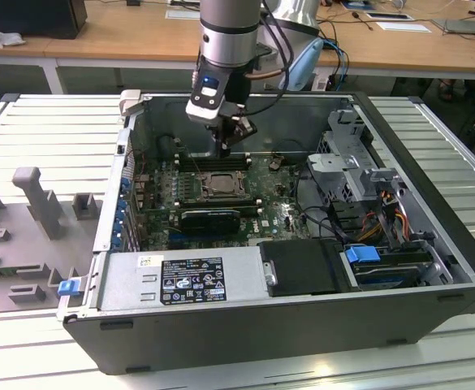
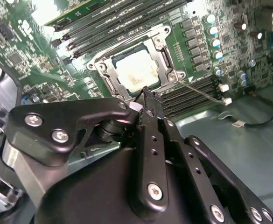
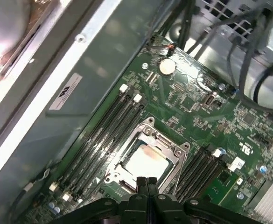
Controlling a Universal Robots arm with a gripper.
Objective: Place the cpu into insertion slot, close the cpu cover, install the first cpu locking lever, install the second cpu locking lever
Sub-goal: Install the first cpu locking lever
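Observation:
The cpu lies as a pale square plate in the insertion slot on the green board. The silvery cpu cover is down flat around it, and the plate shows through its window. In the first wrist view the cpu and the cover's frame sit just beyond my fingertips. My gripper is shut with nothing between its fingers, and its tips hover at the socket's edge. A thin metal locking lever angles out from a corner of the socket. In the exterior view my gripper hangs just above the socket.
Long black memory slots flank the socket on both sides. A black card lies next to the socket, with the power supply beyond it. A drive cage and cables fill the exterior view's right. The case walls enclose everything.

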